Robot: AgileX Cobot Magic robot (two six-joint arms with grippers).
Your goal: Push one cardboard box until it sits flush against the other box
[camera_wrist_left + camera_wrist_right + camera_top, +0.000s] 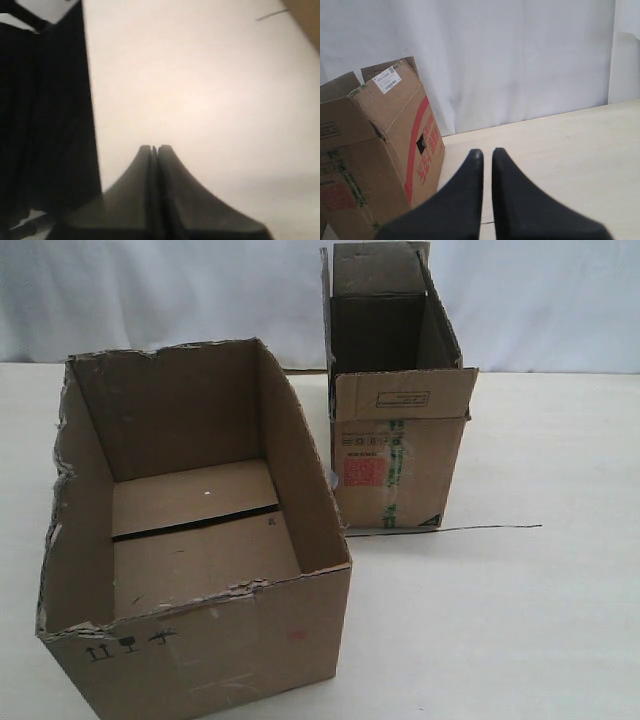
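Observation:
The wide cardboard box [200, 640] with a ragged torn rim stands open at the front left of the table, black symbols on its front wall. The other box [400, 470], narrower and taller, with a red label and green tape, stands behind and to its right, at a different angle; the right wrist view shows the other box [375, 150] too. Neither gripper appears in the exterior view. My left gripper [154, 147] is shut and empty over bare tabletop. My right gripper [486, 151] hovers well in front of the taller box, its fingers almost together with nothing between them.
A thin dark line [480, 528] lies on the pale table [540, 620] by the taller box. A white curtain [150, 290] hangs behind. A brown cardboard corner [307, 20] and a dark area [45, 125] past the table edge show in the left wrist view.

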